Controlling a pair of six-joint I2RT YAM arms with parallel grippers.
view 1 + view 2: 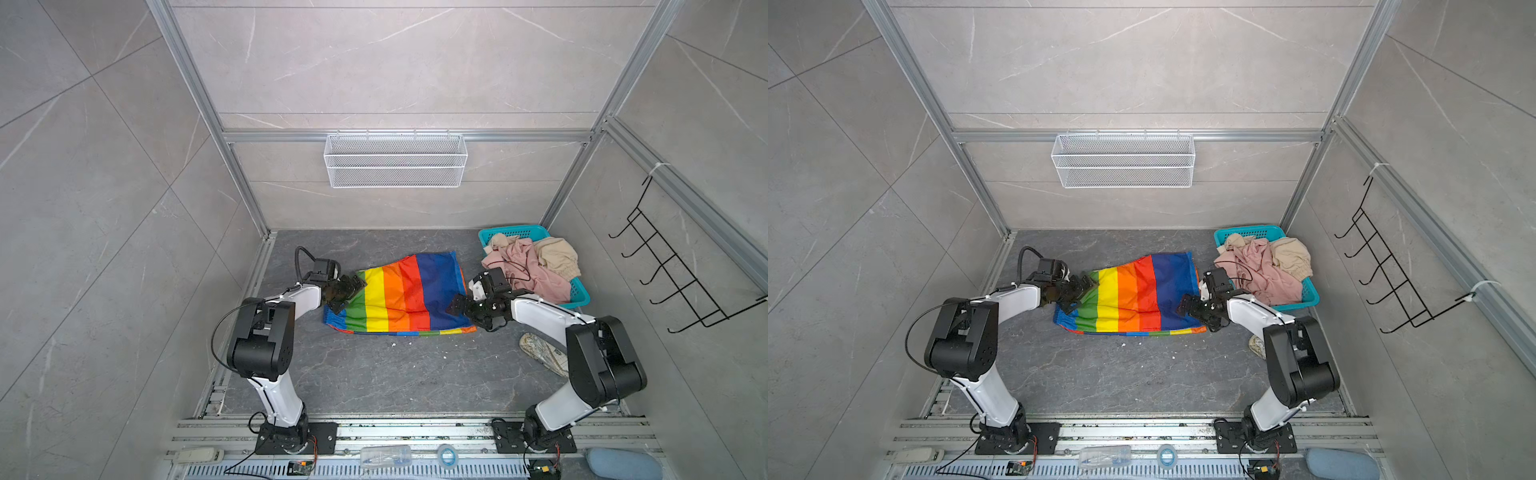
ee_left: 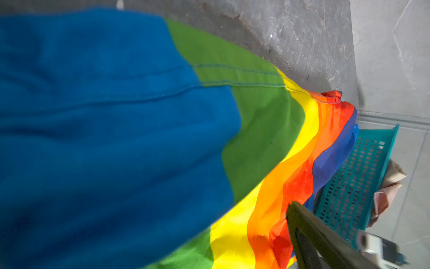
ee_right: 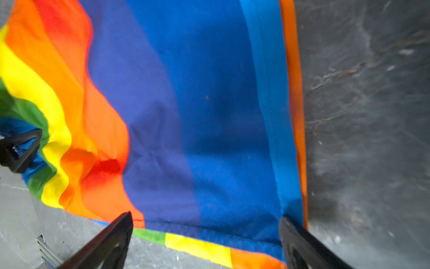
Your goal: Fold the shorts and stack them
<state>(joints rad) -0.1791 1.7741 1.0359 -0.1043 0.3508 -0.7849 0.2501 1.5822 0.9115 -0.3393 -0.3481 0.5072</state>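
Grey tabletop (image 1: 374,374): elbows bent, left end effector (image 1: 351,295) and right end effector (image 1: 465,316) wide over rainbow shorts (image 1: 407,291).

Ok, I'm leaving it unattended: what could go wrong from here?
The shiny rainbow-striped shorts lie rumpled at the red stripe; folding now could lock that crease in. Both jaws stand open at its edges and might pinch only the top layer. The dusty pink shorts spill over the teal perforated plastic basket's rim beside the right arm, which could snag them.
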